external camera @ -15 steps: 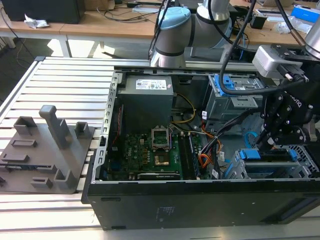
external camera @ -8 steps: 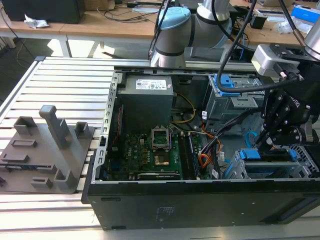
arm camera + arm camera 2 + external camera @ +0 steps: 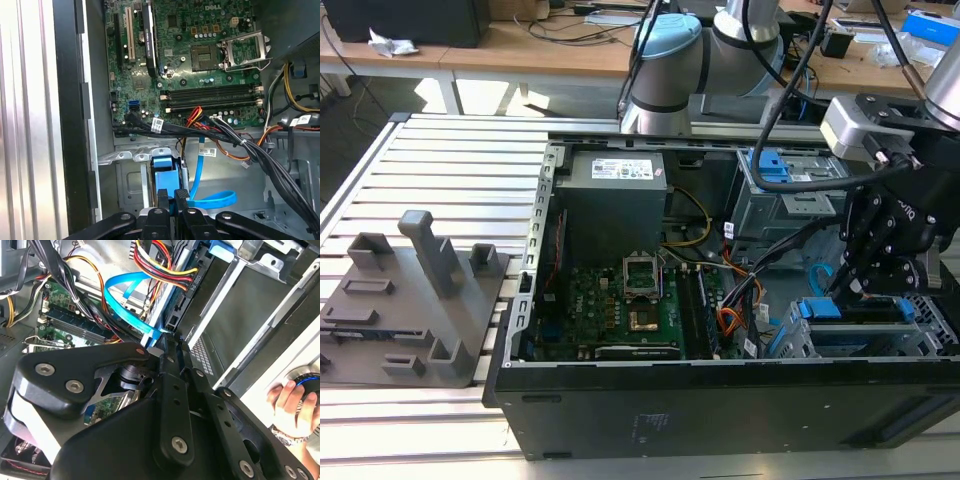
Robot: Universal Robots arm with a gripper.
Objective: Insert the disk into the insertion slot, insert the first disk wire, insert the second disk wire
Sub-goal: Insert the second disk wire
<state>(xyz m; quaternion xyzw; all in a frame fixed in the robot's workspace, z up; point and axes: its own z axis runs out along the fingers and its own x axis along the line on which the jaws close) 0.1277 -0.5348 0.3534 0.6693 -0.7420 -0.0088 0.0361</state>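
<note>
We see a grey fixture on the exterior view's left, then the open computer case with its green board. At the right the disk sits in the insertion slot. The gripper is clenched on the second disk wire, beside the first disk wire.

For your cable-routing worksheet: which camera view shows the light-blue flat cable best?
The second wrist view: the second disk wire arcs in a single curve down to the gripper, whose fingers are shut on its plug end. The first wrist view shows a strand and flattened loop. The exterior view shows a blue sliver.
</note>
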